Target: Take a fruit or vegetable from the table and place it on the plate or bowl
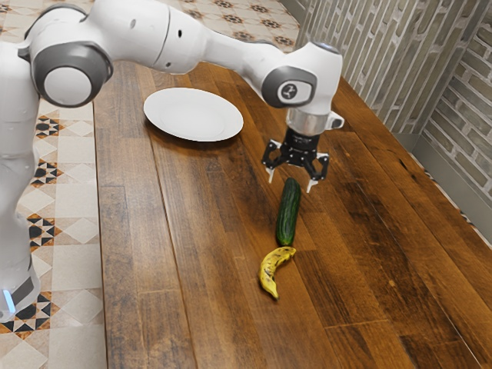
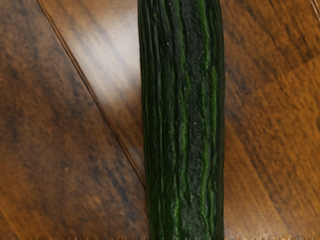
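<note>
A dark green cucumber [image 1: 289, 211] lies flat on the wooden table [image 1: 200, 261], its length running toward the front edge. My gripper [image 1: 291, 181] hangs open just above the cucumber's far end, one fingertip on each side and neither touching it. In the wrist view the cucumber [image 2: 182, 120] runs lengthwise close under my hand. A spotted yellow banana [image 1: 274, 270] lies just in front of the cucumber's near end. The white plate [image 1: 194, 114] sits at the back of the table, toward the exterior view's left of my gripper.
The table's left edge borders a patterned tile floor [image 1: 61, 231]. A grey brick wall [image 1: 400, 54] stands beyond the table's right side. Bare wood stretches to the exterior view's right of the cucumber and between it and the plate.
</note>
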Motion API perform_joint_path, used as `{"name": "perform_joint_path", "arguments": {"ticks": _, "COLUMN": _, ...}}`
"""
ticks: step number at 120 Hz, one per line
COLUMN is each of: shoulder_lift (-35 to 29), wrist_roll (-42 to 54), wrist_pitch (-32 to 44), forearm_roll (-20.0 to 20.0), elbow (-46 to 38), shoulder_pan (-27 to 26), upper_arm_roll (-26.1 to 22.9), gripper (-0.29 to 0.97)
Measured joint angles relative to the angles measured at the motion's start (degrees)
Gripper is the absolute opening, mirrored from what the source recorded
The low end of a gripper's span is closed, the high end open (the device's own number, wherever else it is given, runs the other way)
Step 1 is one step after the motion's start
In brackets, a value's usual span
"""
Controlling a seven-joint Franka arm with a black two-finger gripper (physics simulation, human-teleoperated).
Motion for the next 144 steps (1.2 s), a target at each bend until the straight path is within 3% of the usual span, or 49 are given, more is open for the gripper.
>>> {"name": "perform_joint_path", "arguments": {"ticks": 85, "shoulder_lift": 2.7, "wrist_roll": -8.24, "wrist_pitch": 1.52, "forearm_roll": 0.88, "elbow": -1.13, "shoulder_pan": -2.43, "upper_arm_roll": 0.0, "gripper": 0.68}}
{"name": "perform_joint_path", "arguments": {"ticks": 144, "shoulder_lift": 7.62, "wrist_roll": -5.57, "wrist_pitch": 1.57, "forearm_roll": 2.5, "elbow": 3.04, "shoulder_pan": -1.0, "upper_arm_roll": 0.01, "gripper": 0.68}}
